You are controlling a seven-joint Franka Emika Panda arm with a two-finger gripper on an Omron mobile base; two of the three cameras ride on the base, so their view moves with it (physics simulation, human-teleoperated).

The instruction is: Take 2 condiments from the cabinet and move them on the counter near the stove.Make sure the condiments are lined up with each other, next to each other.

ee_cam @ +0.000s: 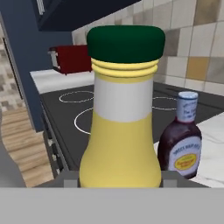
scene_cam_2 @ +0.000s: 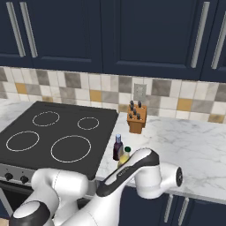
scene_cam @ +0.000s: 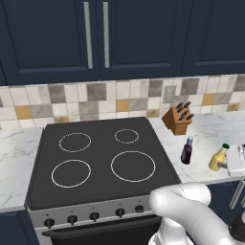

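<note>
My gripper (ee_cam: 120, 180) is shut on the yellow condiment bottle (ee_cam: 122, 131) with the green cap; the fingertips (ee_cam: 70, 180) flank its base. That bottle (scene_cam: 218, 157) leans slightly over the white marble counter (scene_cam: 210, 131), right of the stove (scene_cam: 100, 158), with my white hand (scene_cam: 235, 161) on its right side. The dark maroon condiment bottle (scene_cam: 186, 150) with the blue-grey cap stands upright on the counter beside the stove's right edge, just left of the yellow one. From the right, the maroon bottle (scene_cam_2: 118, 148) and the yellow bottle (scene_cam_2: 126, 154) stand close together, partly behind my arm. The cabinet is in view.
A wooden knife block (scene_cam: 178, 119) stands by the tiled wall behind the bottles. Navy door cabinets (scene_cam: 95, 33) with silver handles hang above the stove. A red toaster (ee_cam: 72, 58) sits on the counter beyond the stove. Open marble (scene_cam_2: 190, 145) lies right of the bottles.
</note>
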